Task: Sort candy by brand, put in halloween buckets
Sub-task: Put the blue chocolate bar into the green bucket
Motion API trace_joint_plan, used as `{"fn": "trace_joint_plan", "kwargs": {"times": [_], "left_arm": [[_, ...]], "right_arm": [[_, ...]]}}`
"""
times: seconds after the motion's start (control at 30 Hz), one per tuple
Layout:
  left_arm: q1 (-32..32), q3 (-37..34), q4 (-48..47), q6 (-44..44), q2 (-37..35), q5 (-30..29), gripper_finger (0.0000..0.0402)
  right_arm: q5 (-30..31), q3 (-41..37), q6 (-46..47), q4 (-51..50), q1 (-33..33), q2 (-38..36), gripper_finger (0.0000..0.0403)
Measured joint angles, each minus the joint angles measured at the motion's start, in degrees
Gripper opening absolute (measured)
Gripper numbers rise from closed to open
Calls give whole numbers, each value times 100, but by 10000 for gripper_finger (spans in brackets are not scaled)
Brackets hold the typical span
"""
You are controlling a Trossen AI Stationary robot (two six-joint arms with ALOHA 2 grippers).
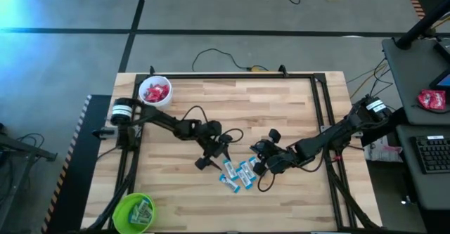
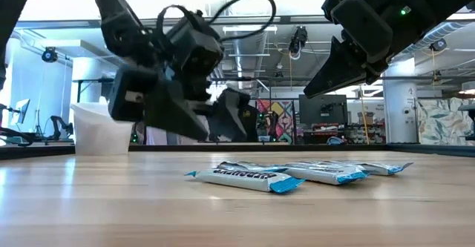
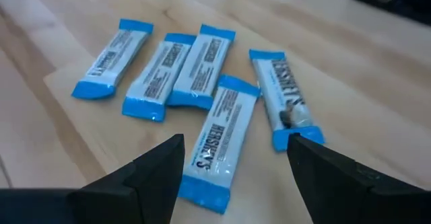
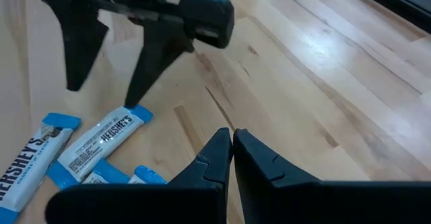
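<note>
Several light blue and white candies (image 3: 202,83) lie flat in a loose cluster on the wooden table, also seen in the high view (image 1: 239,175) and the low view (image 2: 289,174). My left gripper (image 3: 236,153) hovers open just above the cluster, its fingers standing either side of one candy (image 3: 219,140) without touching it; it shows in the high view (image 1: 219,155). My right gripper (image 4: 233,143) is shut and hangs above bare wood right of the cluster (image 1: 259,165). The white bucket (image 1: 155,91) holds red candies. The lime green bucket (image 1: 133,211) holds green ones.
The white bucket stands at the table's far left corner and the green one at its near left corner. Black frame rails (image 1: 320,114) run along the table's far and right sides. Bare wood lies between the cluster and the buckets. A cable (image 1: 211,55) trails beyond the far edge.
</note>
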Motion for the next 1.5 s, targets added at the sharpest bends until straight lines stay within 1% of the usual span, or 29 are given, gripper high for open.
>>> {"fn": "trace_joint_plan", "kwargs": {"times": [0.2,0.3,0.4,0.5,0.6,0.77,0.87,0.93,1.03,1.17,1.33,1.43,1.5], "left_arm": [[-12,13,901,54,689,30,247],[-6,143,1071,41,977,78,247],[3,302,1198,6,1242,280,245],[9,453,1243,-54,1476,489,233],[8,489,1263,-112,1611,508,206],[-4,492,1312,-363,1732,289,134],[-9,488,1327,-696,1705,212,95],[-21,479,1266,-966,1634,124,84],[-74,420,1130,-1190,1472,-86,84],[-329,162,1031,-1343,1046,-793,84],[-900,-348,574,-1676,146,-1819,85],[-1323,-656,122,-2007,-626,-2427,86],[-1647,-761,-361,-2294,-1244,-2902,86]], "right_arm": [[0,0,0,0,0,0,13],[0,0,0,-4,0,-2,13],[0,0,0,0,0,0,13],[0,0,0,0,0,0,13],[0,0,0,0,0,0,13],[0,0,0,0,0,0,13],[0,0,0,0,0,0,13],[0,0,0,0,0,0,13],[0,0,0,0,0,0,13],[0,0,0,0,0,-2,13],[0,0,0,-1,0,-1,13],[0,0,0,2,0,0,13],[0,0,0,-1,0,0,13]]}}
